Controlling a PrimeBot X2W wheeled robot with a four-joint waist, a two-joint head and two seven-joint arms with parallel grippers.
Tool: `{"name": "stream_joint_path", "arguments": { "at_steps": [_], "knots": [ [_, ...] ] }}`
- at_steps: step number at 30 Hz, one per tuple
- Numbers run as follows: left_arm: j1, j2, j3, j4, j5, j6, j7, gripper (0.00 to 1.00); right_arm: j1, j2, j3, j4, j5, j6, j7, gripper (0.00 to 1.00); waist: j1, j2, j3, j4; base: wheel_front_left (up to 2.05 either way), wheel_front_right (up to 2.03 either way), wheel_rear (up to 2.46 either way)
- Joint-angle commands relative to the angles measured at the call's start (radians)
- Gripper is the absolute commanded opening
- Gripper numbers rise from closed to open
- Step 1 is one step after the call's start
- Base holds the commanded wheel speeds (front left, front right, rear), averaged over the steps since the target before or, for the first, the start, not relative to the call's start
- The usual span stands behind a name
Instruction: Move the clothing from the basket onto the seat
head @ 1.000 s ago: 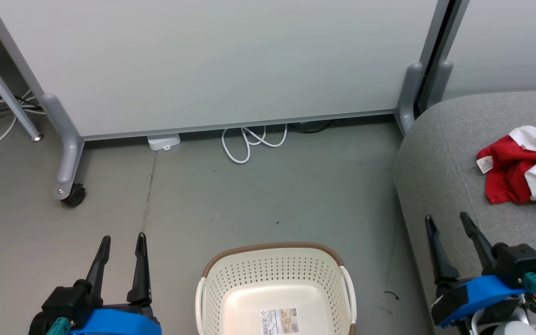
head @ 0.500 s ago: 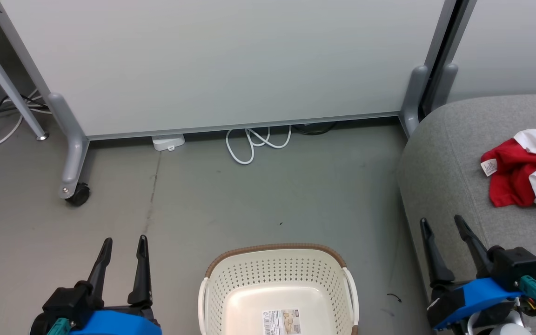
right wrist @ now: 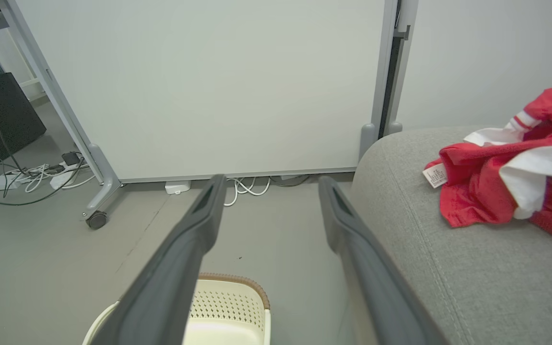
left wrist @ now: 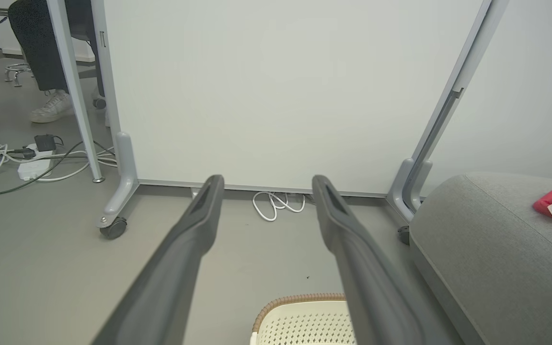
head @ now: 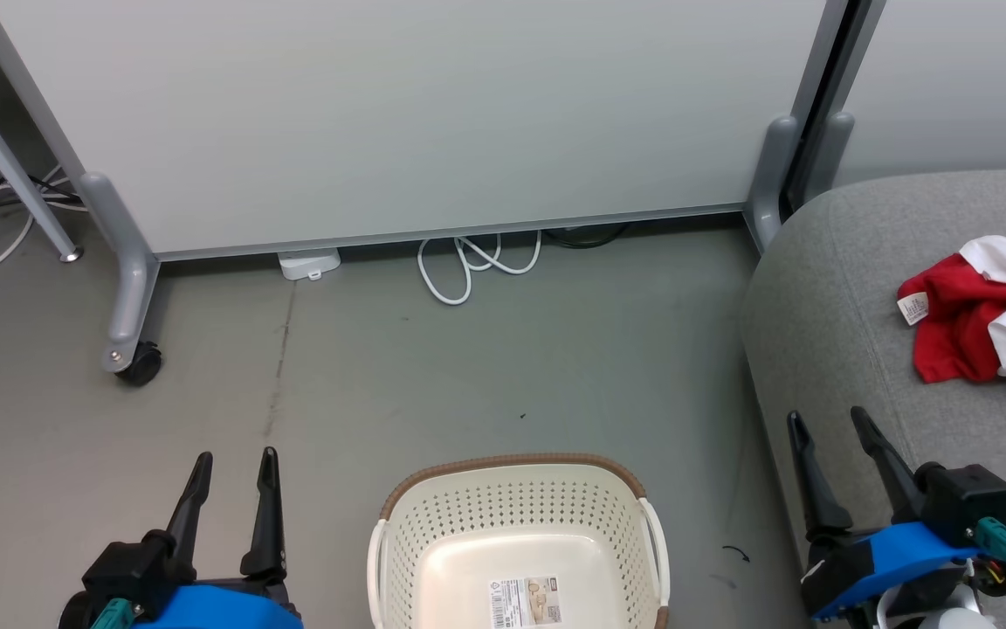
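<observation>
Left gripper [head: 237,454]: low on the robot's left, over the grey floor [head: 468,367], near the basket [head: 512,461] but not touching it. Its two dark fingers are spread wide apart with nothing between them and point toward the screen.
Right gripper [head: 826,416]: low on the robot's right, over the near edge of the seat [head: 826,306]. Its fingers are spread just as wide, grip nothing, and are well apart from the clothing.
Clothing [head: 966,332]: a crumpled red and white heap lying on the seat, running off the right side of the head view. A small white tag [head: 911,307] sticks out at its left edge. I cannot tell how many pieces make up the heap.
Basket: upright on the floor between the two grippers, to the left of the seat. It has cream sides full of holes, a brown rim and white handles. A paper label [head: 525,601] lies flat on its floor in plain sight.
Seat: big, light grey, with a rounded corner near the foot of the screen.
Screen [head: 398,114]: a pale panel on grey legs across the far side; one leg ends in a black wheel [head: 138,362].
Cable [head: 477,262]: a white loop on the floor under the screen, near a small white box [head: 308,264].
Past the screen's left edge, left wrist view: a person's foot in a white shoe [left wrist: 51,106], with cords and a power strip [left wrist: 34,165] on the floor.
</observation>
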Motion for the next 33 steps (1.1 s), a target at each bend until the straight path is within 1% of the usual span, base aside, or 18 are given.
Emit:
{"name": "stream_joint_path", "arguments": {
  "at_steps": [1, 14, 15, 19, 22, 33],
  "knots": [
    [-0.007, 0.003, 0.003, 0.001, 0.001, -0.001, -0.003, 1.00, -0.002, 0.002, -0.001, 0.002, 0.012, 0.001, -0.003, 1.00, -0.0001, -0.0001, 0.000, -0.002, 0.00, 0.00, 0.00],
    [0.002, -0.006, 0.008, 0.005, -0.005, -0.001, -0.003, 1.00, -0.019, 0.002, 0.004, 0.016, 0.024, 0.001, -0.002, 1.00, -0.0001, -0.0001, 0.003, -0.011, 0.00, 0.00, 0.00],
    [0.000, -0.006, 0.005, 0.005, -0.002, 0.000, 0.000, 0.00, -0.007, 0.000, 0.003, 0.015, 0.024, 0.000, 0.000, 0.00, 0.0000, -0.0001, 0.004, -0.012, 0.00, 0.00, 0.00],
    [0.016, -0.015, -0.001, 0.037, -0.003, 0.000, 0.005, 0.00, 0.011, 0.002, 0.003, 0.049, 0.025, 0.000, 0.003, 0.00, 0.0000, -0.0001, 0.004, -0.012, 0.00, 0.00, 0.00],
    [0.017, -0.020, 0.004, 0.041, -0.059, 0.000, 0.021, 0.00, 0.007, 0.002, -0.005, 0.065, 0.084, 0.000, 0.019, 0.00, 0.0000, -0.0001, 0.003, -0.013, 0.00, 0.00, 0.00],
    [-0.003, -0.026, 0.029, 0.027, -0.249, 0.000, 0.072, 0.00, 0.001, 0.002, -0.013, 0.057, 0.294, 0.000, 0.047, 0.00, 0.0000, -0.0001, -0.001, -0.015, 0.00, 0.00, 0.00]
  ]
}}
